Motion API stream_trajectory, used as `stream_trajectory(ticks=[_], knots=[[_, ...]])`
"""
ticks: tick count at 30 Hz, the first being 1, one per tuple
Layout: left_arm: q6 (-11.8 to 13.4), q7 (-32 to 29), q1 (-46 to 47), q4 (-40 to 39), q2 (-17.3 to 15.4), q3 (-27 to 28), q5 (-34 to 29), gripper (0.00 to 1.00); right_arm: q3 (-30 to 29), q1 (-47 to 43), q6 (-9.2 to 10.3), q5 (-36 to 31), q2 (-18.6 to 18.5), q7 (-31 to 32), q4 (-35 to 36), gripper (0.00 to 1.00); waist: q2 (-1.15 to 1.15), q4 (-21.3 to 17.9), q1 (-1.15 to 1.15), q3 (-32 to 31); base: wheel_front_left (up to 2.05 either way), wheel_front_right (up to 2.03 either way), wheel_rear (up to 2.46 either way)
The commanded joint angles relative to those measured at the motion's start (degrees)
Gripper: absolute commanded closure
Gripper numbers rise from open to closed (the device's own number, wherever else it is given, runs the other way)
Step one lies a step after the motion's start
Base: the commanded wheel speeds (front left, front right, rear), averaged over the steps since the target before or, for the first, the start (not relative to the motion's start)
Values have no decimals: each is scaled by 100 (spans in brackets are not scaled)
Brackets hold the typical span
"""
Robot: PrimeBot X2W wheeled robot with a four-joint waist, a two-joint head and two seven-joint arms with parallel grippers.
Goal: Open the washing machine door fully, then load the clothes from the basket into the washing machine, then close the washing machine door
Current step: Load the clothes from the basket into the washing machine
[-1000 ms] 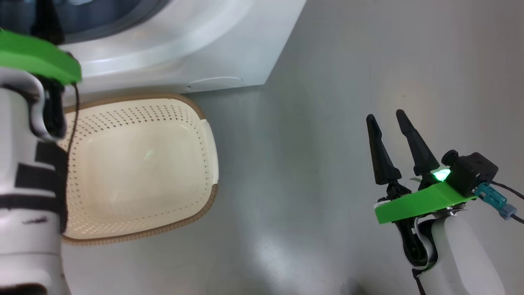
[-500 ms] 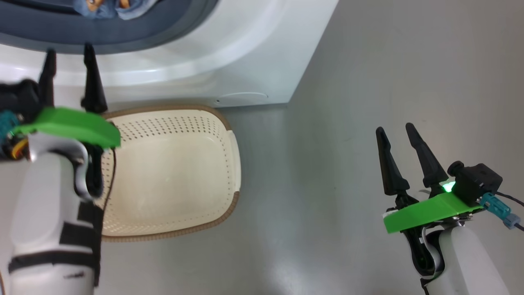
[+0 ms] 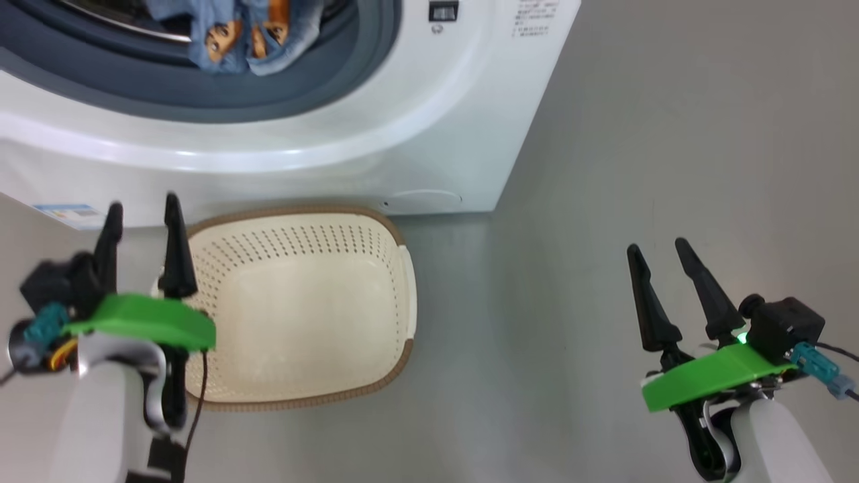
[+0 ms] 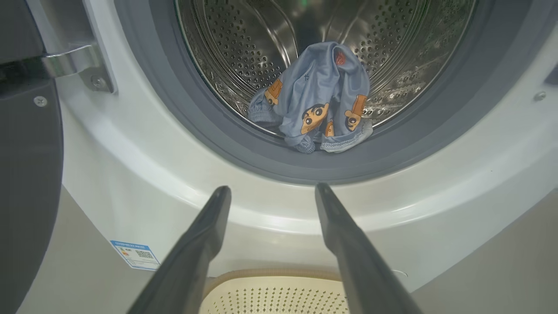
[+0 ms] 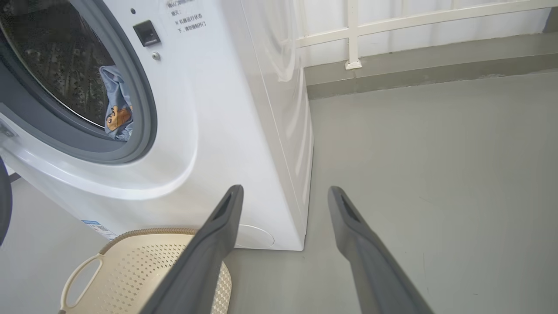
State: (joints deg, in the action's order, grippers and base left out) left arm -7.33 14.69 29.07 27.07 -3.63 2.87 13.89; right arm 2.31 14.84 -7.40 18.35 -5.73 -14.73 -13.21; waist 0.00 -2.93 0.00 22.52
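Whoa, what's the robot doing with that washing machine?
It is doing laundry. The blue cartoon clothes lie inside the washing machine, near the front of its drum, and the basket on the floor is empty. The washing machine door stands open. The left gripper and the right gripper both have open fingers and hold nothing. Shutting the door is the step not yet done.

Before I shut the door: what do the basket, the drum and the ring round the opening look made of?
Basket: cream plastic, matte, moulded with rows of small holes. Its brown rim looks braided, perhaps a woven trim. Drum: shiny perforated steel, going by its mirror-like reflections. Ring: grey-blue, dull and smooth, likely rubber.
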Motion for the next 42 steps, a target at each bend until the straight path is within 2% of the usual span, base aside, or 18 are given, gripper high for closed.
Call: stream_trajectory(ticks=[1,15,27,34,42], knots=[[-15,30,-293,-266,-151,200,-85,0,108,-163,-9,7,-53,-27,88,0,0,86,0,-264,0,0,0],[-15,30,-1536,-754,-98,216,-115,0,28,-760,-9,88,-200,-27,35,0,0,196,0,-1036,0,0,0],[-15,31,-2670,-1227,-208,156,10,0,-33,-1402,-9,151,-254,-27,4,0,0,148,0,-1756,0,0,0],[-15,31,-3188,-1512,-185,203,39,0,-98,-1702,-9,177,-284,-27,45,0,0,183,0,-1982,0,0,0],[-15,31,-3337,-1671,-122,232,28,0,-156,-1817,-9,174,-291,-27,84,0,0,207,0,-2031,0,0,0]])
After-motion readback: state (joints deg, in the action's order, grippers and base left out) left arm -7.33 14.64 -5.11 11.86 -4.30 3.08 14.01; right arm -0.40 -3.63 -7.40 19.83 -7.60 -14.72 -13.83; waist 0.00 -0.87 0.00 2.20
